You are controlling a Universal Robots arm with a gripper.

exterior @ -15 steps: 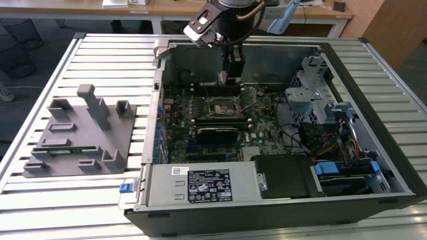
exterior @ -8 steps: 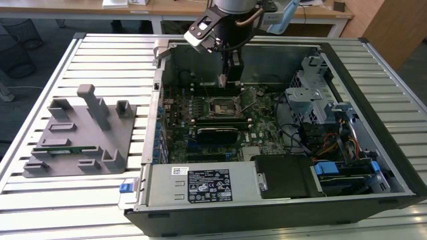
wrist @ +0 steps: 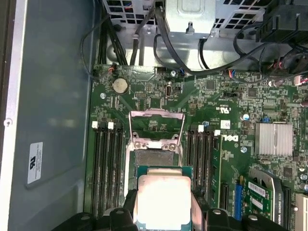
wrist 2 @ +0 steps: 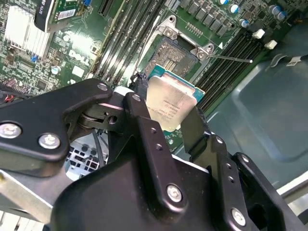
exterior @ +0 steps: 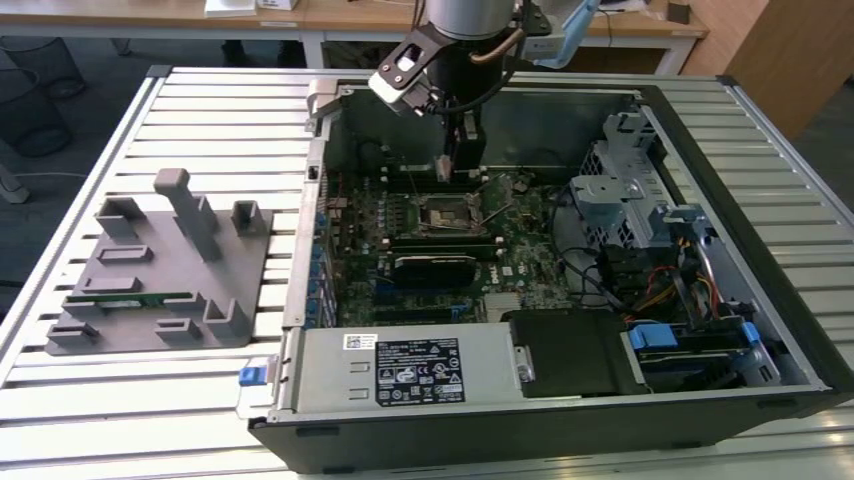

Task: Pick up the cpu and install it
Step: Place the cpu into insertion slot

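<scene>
The gripper (wrist 2: 169, 118) hung inside the open computer case (exterior: 534, 435). Its fingers (wrist 2: 144, 125) pinched the cpu (wrist 2: 172, 103) by two opposite edges, above the motherboard (wrist: 211, 96) and just beside the open socket (wrist 2: 175, 53), not yet over it. A skewed or offset landing would likely bend the socket's contacts. The thin edge grip could also let the chip slip, or it might catch the raised retention frame (wrist: 156, 115).

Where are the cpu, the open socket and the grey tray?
cpu (wrist 2: 171, 103): second wrist view, on its silver top.
socket (wrist: 155, 159): first wrist view, on its bare contact field.
grey tray (exterior: 174, 275): exterior view, on its flat base.
</scene>
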